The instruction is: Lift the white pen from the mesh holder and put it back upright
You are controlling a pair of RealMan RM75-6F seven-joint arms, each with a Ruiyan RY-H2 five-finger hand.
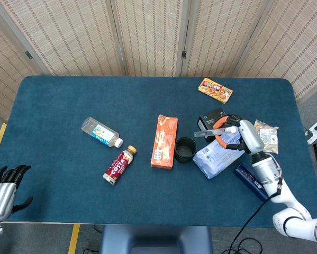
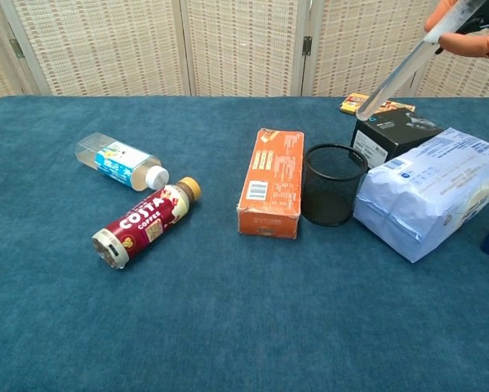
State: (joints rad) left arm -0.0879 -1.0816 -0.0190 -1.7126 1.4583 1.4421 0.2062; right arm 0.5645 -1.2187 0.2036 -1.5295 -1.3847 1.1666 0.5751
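Pen (image 2: 407, 68) hangs in the air above the right part of the table (image 1: 68, 100), tilted, its lower tip over the black box (image 2: 393, 133) and clear of the holder (image 2: 333, 194). The right hand (image 1: 242, 135) holds it by the upper end, orange-tipped fingers (image 1: 220, 121) pinched around the shaft; in the chest view only those fingertips show at the top right corner. The holder stands upright between the orange carton (image 1: 164, 141) on its left and the pale blue bag (image 2: 433, 197) on its right, touching or nearly touching both. A snack pack (image 1: 215, 89) lies near the far edge and another packet (image 1: 266, 136) near the right edge. A dark blue box (image 1: 252, 180) sits under the right forearm. Toward the left lie a clear bottle (image 1: 100, 132) and a red Costa bottle (image 1: 119, 164), close together. The left hand (image 1: 2, 191) rests off the near left corner, fingers apart, holding nothing.
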